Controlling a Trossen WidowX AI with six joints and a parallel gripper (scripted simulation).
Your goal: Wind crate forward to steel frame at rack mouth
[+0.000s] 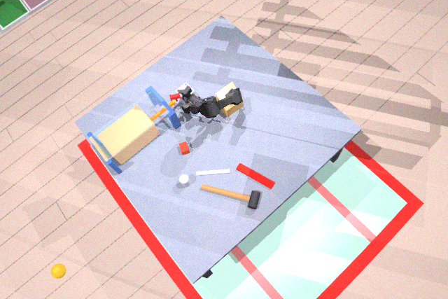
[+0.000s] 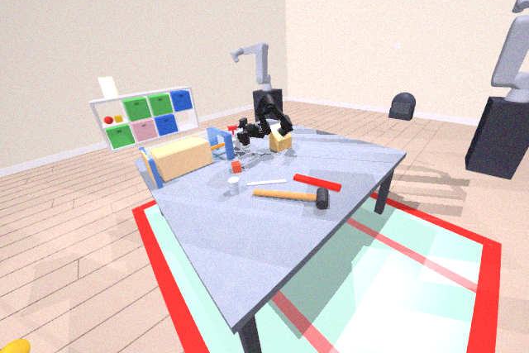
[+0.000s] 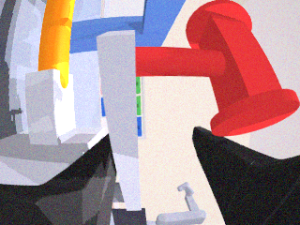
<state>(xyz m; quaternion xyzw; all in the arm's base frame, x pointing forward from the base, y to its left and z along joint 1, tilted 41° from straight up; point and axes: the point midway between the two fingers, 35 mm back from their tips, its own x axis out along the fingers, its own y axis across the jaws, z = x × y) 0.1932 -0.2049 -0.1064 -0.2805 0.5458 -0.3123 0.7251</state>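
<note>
The pale crate point(image 1: 124, 134) point(image 2: 181, 159) sits flat in the clear-panelled cubby, its front apart from the blue frame point(image 1: 174, 119) point(image 2: 230, 149) point(image 3: 164, 21) at the mouth. An orange strap point(image 1: 162, 110) point(image 2: 217, 146) point(image 3: 56, 35) runs from it to the white winch point(image 3: 44, 108), largely hidden by the arm in the top and exterior views. The winch handle is at the winch: its pale bar point(image 3: 118, 94) and red grip point(image 1: 174, 96) point(image 2: 231, 128) point(image 3: 241, 70) show. My gripper point(image 3: 156, 135) is open; the bar passes near its left finger, and the red grip lies beyond the right fingertip. The key is hidden.
A red cube point(image 1: 184, 148) point(image 2: 235, 167), white cup point(image 1: 183, 178) point(image 2: 233, 185), white stick point(image 1: 212, 171) point(image 2: 267, 182), red bar point(image 1: 255, 175) point(image 2: 316, 182) and hammer point(image 1: 253, 199) point(image 2: 321, 197) stand or lie on the bench. A wooden block point(image 1: 234, 108) point(image 2: 280, 143) is by the arm.
</note>
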